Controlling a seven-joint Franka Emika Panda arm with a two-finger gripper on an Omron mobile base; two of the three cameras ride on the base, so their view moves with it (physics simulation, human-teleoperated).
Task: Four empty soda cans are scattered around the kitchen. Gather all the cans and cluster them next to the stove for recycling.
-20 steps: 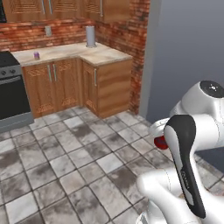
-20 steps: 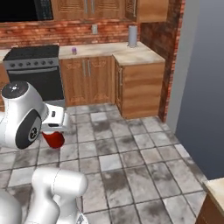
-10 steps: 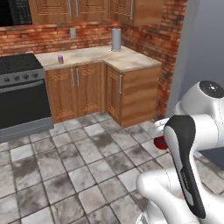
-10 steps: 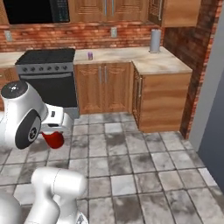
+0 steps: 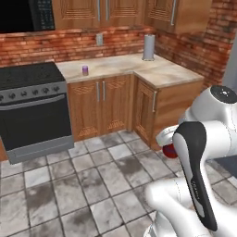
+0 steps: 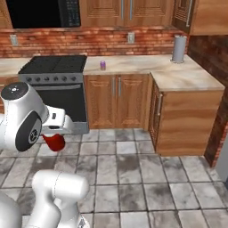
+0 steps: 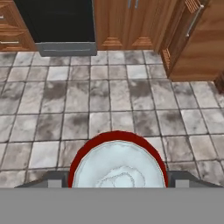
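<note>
gripping a red soda can (image 7: 117, 162), the gripper (image 7: 117, 181) is clamped on its sides, high above the grey tile floor (image 7: 109, 105) out from the cabinets. the can's long axis runs along the gripper, its silver end facing the hand camera. a purple soda can (image 5: 85, 70) stands upright on the beige counter (image 5: 120, 67), just right of the stove (image 5: 32, 109) and well apart from the held one.

Beige counter (image 5: 162, 74), L-shaped, right of stove (image 5: 28, 76): purple can (image 5: 85, 70) near stove, grey cylinder (image 5: 148, 47) at far corner.
</note>
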